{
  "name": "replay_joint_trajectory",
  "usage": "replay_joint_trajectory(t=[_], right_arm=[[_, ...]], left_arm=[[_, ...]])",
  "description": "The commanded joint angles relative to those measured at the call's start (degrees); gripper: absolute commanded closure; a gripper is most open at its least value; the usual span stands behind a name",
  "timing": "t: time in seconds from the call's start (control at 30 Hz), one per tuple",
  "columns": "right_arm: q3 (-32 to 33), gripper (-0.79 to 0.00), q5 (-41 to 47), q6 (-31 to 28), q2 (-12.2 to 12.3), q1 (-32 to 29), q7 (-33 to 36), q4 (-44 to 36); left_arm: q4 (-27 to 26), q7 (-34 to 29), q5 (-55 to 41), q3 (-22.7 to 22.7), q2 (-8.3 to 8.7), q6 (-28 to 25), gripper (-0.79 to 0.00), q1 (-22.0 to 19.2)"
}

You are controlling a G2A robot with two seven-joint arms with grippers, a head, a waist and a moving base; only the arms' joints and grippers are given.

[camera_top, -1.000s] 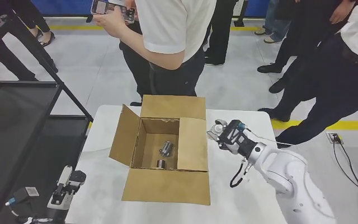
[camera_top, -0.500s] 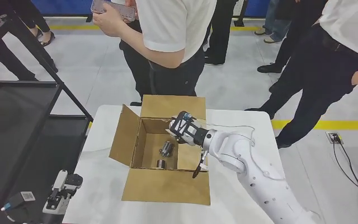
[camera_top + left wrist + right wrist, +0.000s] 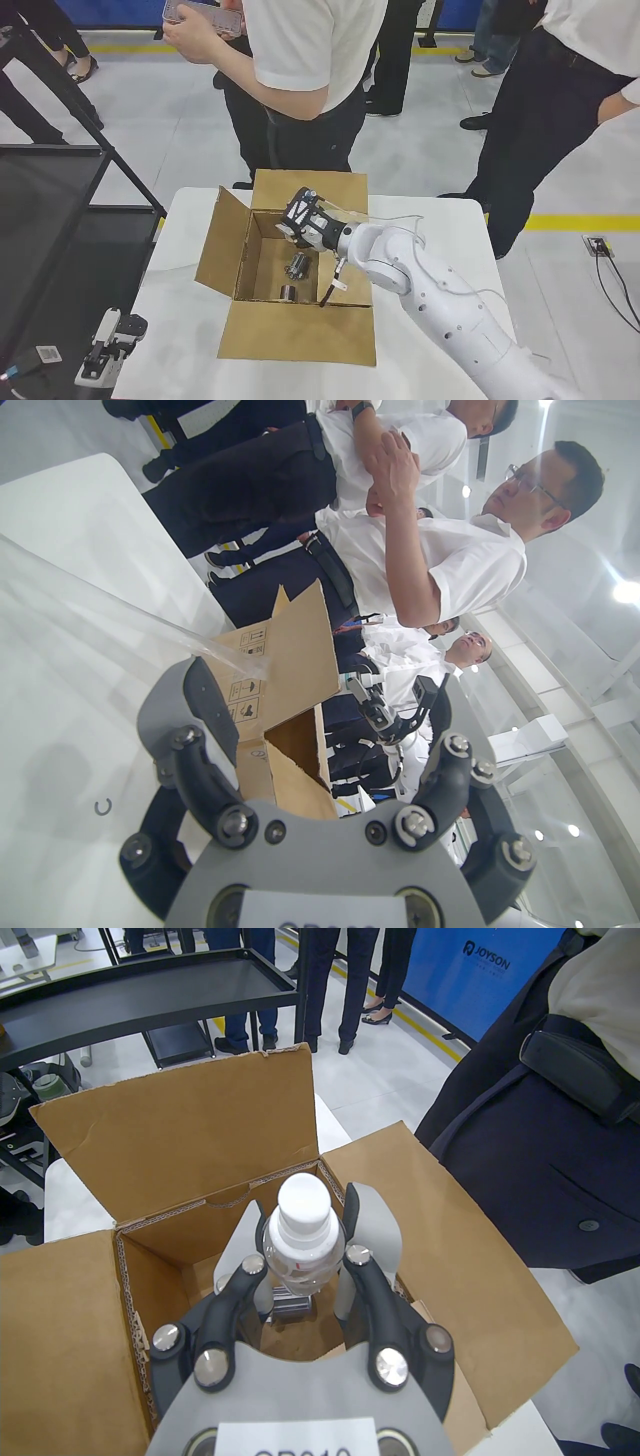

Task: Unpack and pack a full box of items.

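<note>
An open cardboard box (image 3: 345, 262) stands mid-table with its flaps spread. My right gripper (image 3: 300, 222) hangs over the far part of the box opening. It is shut on a clear bottle with a white cap (image 3: 304, 1223), which is held between the fingers (image 3: 355, 1213) above the box interior (image 3: 165, 1278). Two small metallic items (image 3: 297, 265) (image 3: 288, 292) lie on the box floor. Off the table's near left corner, low down, is my left gripper (image 3: 105, 345). In the left wrist view my left gripper (image 3: 325, 725) is open and holds nothing, and the box (image 3: 295, 660) is beyond it.
The white table (image 3: 440, 330) has bare room to the right of the box. A black cart (image 3: 50, 200) stands to the left of the table. A person (image 3: 300, 80) stands right behind the table's far edge, others farther back.
My right gripper has swung left from beside the box's right flap to above its opening, carrying the bottle. The left gripper has sunk slightly at the table's near left corner.
</note>
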Motion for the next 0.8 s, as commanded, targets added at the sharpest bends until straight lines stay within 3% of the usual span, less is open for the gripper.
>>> replay_joint_trajectory(t=[0.0, 0.3, 0.4, 0.57, 0.77], right_arm=[[0.0, 0.0, 0.0, 0.0, 0.0, 0.0, 0.0, 0.0], [0.1, 0.0, 0.7, 0.3, -0.2, -0.7, -0.9, 1.0], [-1.1, 0.0, 3.2, -4.2, -1.2, 1.1, -3.7, 5.1], [-6.3, 0.0, 5.8, -6.2, -5.1, 7.3, -4.9, 16.1], [-13.4, 0.0, 7.5, -5.0, -11.7, 13.2, -5.5, 29.4]], left_arm=[[0.0, 0.0, 0.0, 0.0, 0.0, 0.0, -0.785, 0.0], [-0.4, -0.6, 0.6, 0.3, 0.04, 0.6, -0.785, -0.2], [-1.0, -0.2, 1.3, 0.5, -0.01, 0.9, -0.785, -0.2], [-1.9, 0.5, 1.9, 0.8, -0.16, 0.6, -0.785, 0.7], [-2.6, 1.4, 2.1, 0.9, -0.36, -0.1, -0.785, 1.9]])
